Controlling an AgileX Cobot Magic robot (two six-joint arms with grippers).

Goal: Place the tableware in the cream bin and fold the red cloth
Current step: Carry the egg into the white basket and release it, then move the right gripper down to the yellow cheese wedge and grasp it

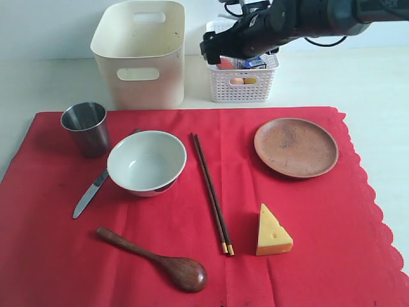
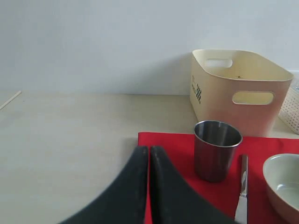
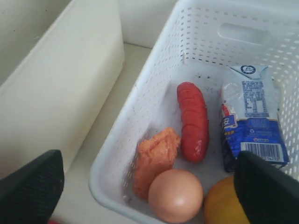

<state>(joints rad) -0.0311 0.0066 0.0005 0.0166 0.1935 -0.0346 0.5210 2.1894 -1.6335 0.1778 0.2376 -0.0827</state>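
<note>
Right gripper (image 3: 145,163) gapes wide and empty over the basket (image 1: 243,89), three o'clock of the bin (image 1: 148,94); left gripper (image 2: 149,156) sits pinched together well short of the cup (image 2: 215,156).

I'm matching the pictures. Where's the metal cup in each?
Exterior view: cup on the cloth's far left corner, near the bin.
Left wrist view: cup beside the knife, near the bin.
Right wrist view: not in it.
Shared landmark: the bin.
</note>
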